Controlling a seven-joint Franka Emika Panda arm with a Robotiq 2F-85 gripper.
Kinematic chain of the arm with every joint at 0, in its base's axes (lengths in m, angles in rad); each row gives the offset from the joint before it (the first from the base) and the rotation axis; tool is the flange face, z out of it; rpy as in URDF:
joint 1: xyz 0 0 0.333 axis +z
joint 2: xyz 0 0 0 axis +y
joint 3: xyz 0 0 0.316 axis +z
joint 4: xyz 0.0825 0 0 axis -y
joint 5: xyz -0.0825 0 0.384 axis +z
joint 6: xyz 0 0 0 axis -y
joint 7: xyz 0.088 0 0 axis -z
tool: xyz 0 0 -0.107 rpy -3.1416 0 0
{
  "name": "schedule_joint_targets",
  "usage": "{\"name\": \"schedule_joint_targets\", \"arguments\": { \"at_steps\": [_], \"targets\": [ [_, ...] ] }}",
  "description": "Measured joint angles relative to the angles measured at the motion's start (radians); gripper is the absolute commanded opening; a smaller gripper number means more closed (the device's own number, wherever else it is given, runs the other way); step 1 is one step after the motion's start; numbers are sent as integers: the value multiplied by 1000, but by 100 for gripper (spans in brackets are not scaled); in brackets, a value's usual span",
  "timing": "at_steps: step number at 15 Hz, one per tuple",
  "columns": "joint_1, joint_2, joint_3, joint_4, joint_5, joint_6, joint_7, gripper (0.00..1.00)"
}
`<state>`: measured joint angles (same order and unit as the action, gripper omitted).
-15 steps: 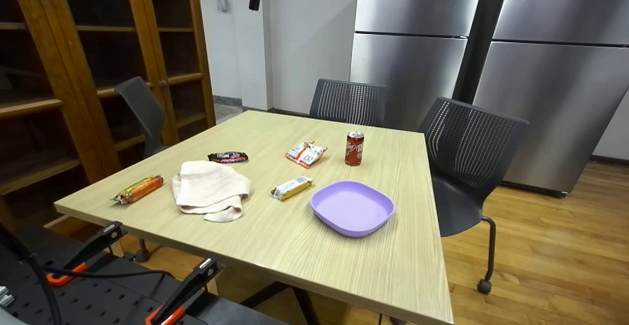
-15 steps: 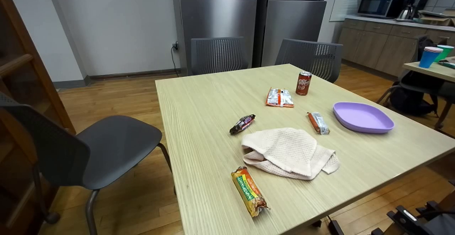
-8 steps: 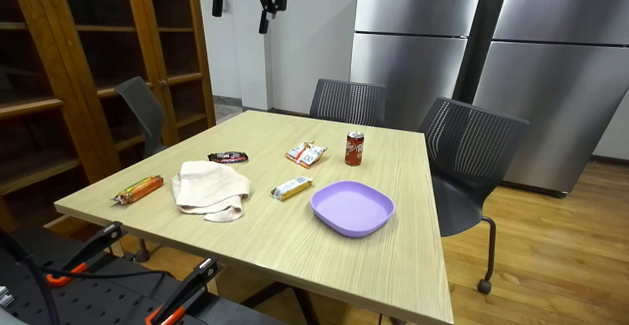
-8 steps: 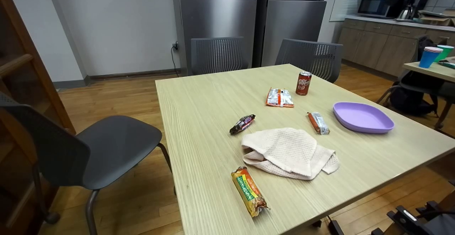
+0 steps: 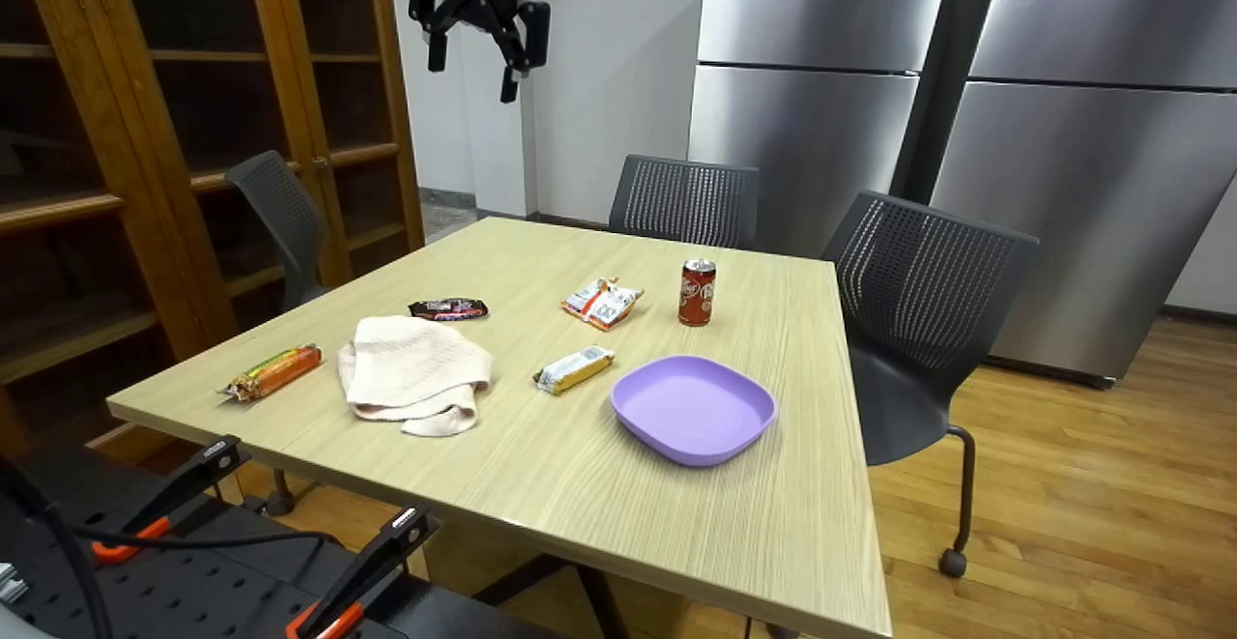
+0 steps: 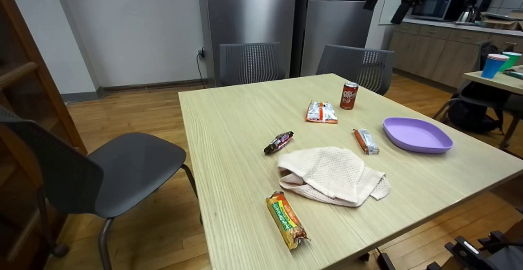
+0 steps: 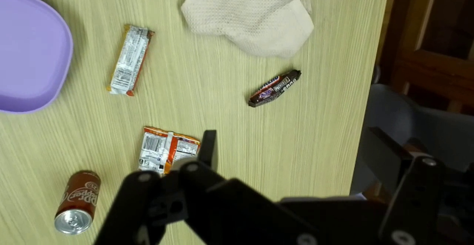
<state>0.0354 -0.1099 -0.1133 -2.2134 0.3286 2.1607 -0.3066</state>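
High over the table my gripper hangs open with nothing in its jaws, its fingers spread wide in the wrist view. Below it, a dark-wrapped candy bar lies just past the gap between the fingertips. An orange and white snack packet shows beside one finger, partly hidden by it. A cream cloth lies crumpled beyond the candy bar. A silver-backed snack bar rests between the cloth and a purple plate. A red soda can stands upright. A yellow-orange granola bar lies near a table corner.
Dark chairs stand around the light wooden table. Clamps sit on a black bench at the table's near side. Behind are steel refrigerators and a wooden glass-door cabinet.
My gripper has come down into fuller view in both exterior views, lower over the table, its jaws staying apart. The objects on the table have not moved.
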Motion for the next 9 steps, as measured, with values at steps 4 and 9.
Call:
{"name": "schedule_joint_targets", "arguments": {
  "at_steps": [4, 9],
  "targets": [
    [14, 50, 60, 0, 52, 139, 108, 100],
    [32, 116, 114, 0, 65, 306, 252, 100]
  ]
}}
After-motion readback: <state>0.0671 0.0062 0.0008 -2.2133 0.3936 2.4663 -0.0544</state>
